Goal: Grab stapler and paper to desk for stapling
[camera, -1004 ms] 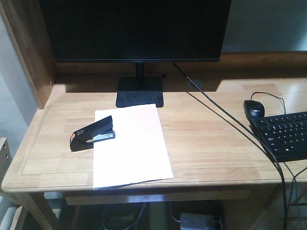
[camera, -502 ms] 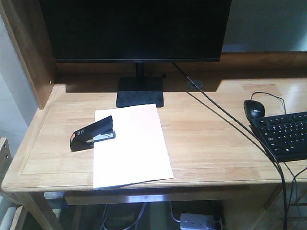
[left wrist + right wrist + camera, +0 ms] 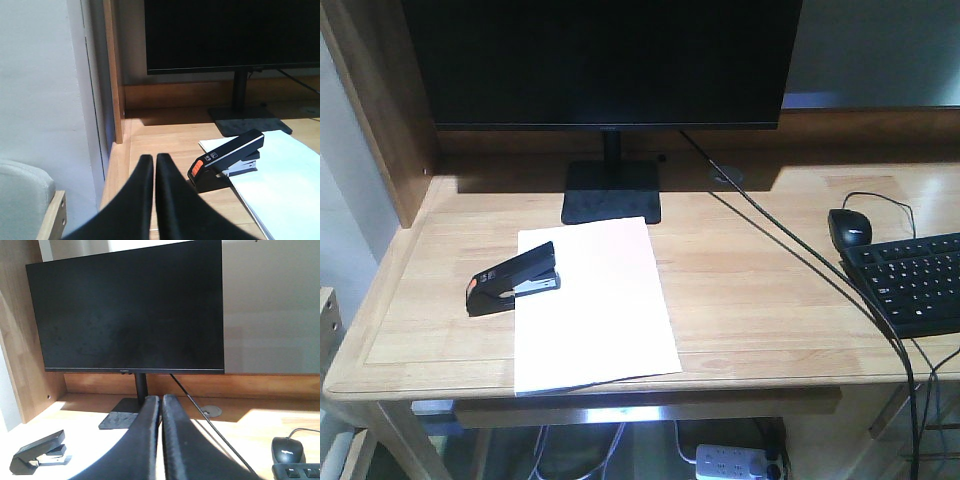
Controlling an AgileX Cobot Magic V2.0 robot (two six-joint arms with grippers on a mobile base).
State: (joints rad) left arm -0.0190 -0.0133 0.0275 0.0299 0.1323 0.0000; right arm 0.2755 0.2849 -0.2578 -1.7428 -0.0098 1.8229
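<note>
Flanking paper (image 3: 595, 305), stapler (image 3: 513, 279) left, monitor (image 3: 600, 60) behind, mouse (image 3: 849, 227) far right.

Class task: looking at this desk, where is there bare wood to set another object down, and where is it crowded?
Bare desk lies between the paper and the black cable. Crowded: stapler overlapping the paper's left edge; mouse and keyboard at right.

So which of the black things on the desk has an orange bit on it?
The stapler, lying on the left edge of the white paper. Its back end is orange; the mouse and keyboard show none.
</note>
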